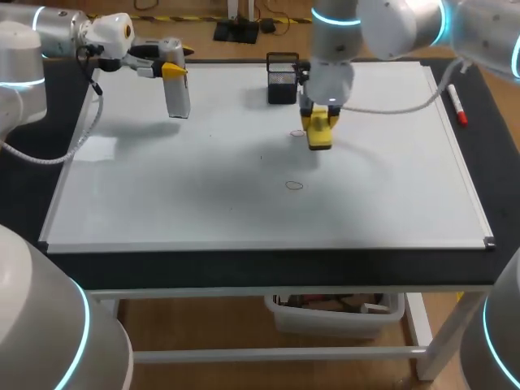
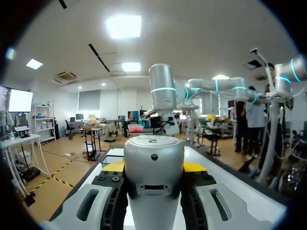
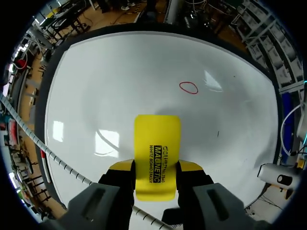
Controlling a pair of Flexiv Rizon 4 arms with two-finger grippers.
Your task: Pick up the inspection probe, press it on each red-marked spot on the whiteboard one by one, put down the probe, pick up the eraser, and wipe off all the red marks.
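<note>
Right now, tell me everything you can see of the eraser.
The eraser is a bright yellow, plastic-looking rectangular block with rounded corners and black print on its back. The right gripper is shut on its long sides, far end toward the whiteboard. A red oval mark lies ahead, apart from it. Board contact: cannot tell.

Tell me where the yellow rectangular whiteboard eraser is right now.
In the head view, the yellow rectangular eraser sits in the jaws of the right gripper, over the whiteboard's middle rear, just in front of the black mesh holder.
</note>
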